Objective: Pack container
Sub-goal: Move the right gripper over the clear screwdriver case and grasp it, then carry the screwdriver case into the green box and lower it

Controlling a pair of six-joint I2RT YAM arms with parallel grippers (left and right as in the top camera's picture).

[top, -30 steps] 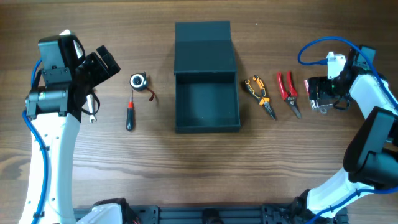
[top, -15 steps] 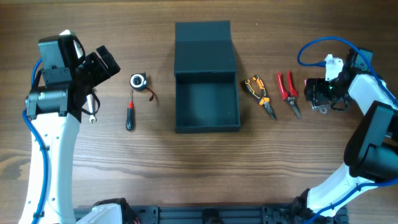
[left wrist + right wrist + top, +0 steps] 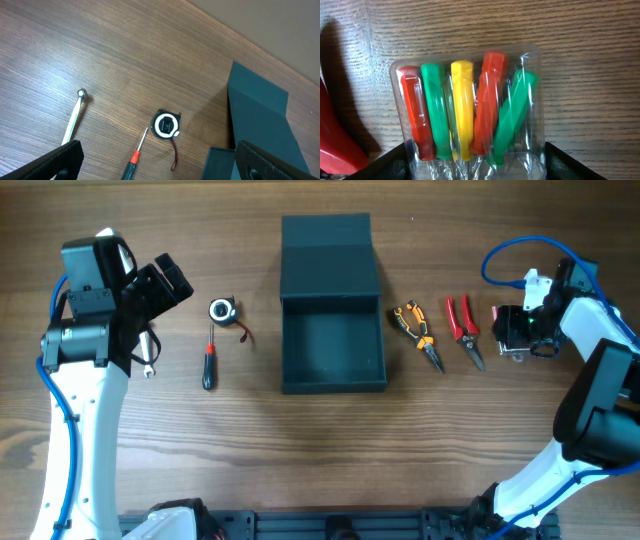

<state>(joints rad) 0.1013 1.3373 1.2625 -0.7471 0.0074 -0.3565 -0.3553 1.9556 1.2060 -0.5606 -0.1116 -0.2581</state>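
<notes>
The container [image 3: 333,385] is a dark teal-grey square box at the table's middle, its hinged lid [image 3: 327,255] folded open toward the back; its corner [image 3: 260,120] shows in the left wrist view. My right gripper [image 3: 515,330] is at the far right, low over a clear plastic pack of red, green and yellow tool handles [image 3: 465,110]. The right gripper [image 3: 472,167] is closing towards the pack's sides, and the pack lies on the wood. My left gripper [image 3: 165,285] hangs wide open above the table's left side; the left gripper [image 3: 160,165] holds nothing.
Left of the box lie a tape measure [image 3: 222,310], a red-and-black screwdriver [image 3: 209,365] and a small wrench [image 3: 148,358]. Right of it lie orange pliers [image 3: 418,332] and red pruners [image 3: 464,328], whose red handle [image 3: 332,140] is close beside the pack.
The right gripper's jaws are closing in from wide open towards the sides of the clear pack. The left arm has not moved.
</notes>
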